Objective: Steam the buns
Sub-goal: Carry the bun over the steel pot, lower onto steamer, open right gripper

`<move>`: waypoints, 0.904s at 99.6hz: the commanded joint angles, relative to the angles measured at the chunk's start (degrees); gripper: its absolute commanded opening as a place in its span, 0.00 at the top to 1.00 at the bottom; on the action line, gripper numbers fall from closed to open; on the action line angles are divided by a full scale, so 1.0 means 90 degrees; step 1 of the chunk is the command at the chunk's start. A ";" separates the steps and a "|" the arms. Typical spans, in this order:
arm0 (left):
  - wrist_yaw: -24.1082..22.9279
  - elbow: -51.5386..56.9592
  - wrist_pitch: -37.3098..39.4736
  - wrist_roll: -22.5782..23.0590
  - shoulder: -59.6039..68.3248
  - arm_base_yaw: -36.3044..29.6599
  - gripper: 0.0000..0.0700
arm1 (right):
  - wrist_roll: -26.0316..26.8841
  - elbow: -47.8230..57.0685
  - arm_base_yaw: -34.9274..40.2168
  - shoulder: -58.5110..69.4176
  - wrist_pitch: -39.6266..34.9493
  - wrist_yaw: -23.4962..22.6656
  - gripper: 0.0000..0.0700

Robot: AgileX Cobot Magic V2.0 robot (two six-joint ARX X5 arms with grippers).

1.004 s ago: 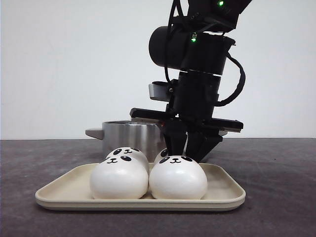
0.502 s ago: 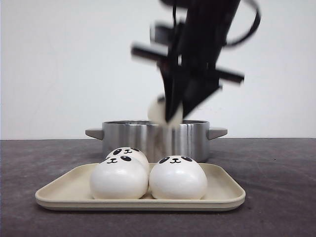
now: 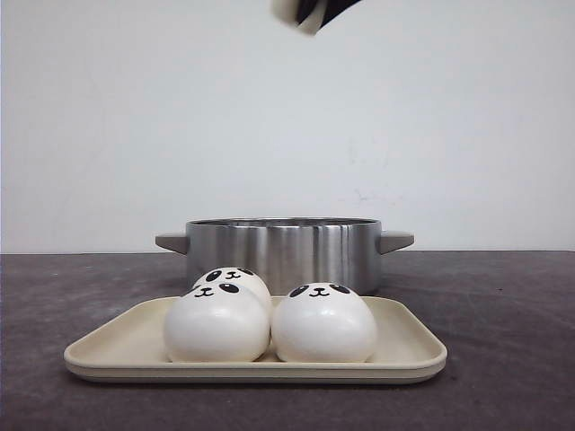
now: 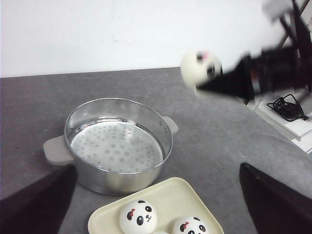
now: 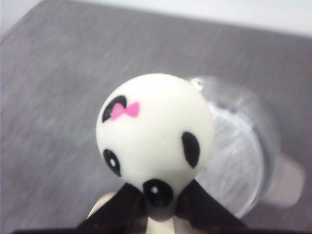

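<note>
The right gripper (image 5: 161, 207) has risen from the tray (image 3: 409, 350) to high above the pot (image 3: 283, 251), fingers clamped on one bun (image 5: 155, 134). Three buns remain trayed. Left fingers (image 4: 273, 204) spread wide, empty.

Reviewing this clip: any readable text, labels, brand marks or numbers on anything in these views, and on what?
None: no readable words, numbers or brand marks in any view.
The buns carry only painted panda faces; the bun held in the right claw has a pink bow, not text.
The steel pot and the tray are unmarked.
Items at the table's far edge in the left wrist view are too blurred to read.
</note>
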 commanded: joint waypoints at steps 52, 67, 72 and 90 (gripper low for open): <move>-0.0022 0.0087 0.0063 0.0087 0.0034 -0.0029 0.00 | -0.0614 0.2042 -0.0823 0.3507 -0.0566 -0.0172 0.99; -0.0022 0.0087 0.0053 0.0087 0.0036 -0.0029 0.00 | -0.0636 0.2042 -0.0954 0.4048 -0.0216 -0.0172 0.99; -0.0019 0.0087 0.0039 0.0085 0.0036 -0.0029 0.00 | -0.0636 0.2042 -0.0976 0.4177 -0.0131 -0.0177 0.99; -0.0019 0.0087 -0.0066 0.0083 0.0036 -0.0029 0.00 | -0.0627 0.2042 -0.1069 0.4558 -0.0080 -0.0185 0.99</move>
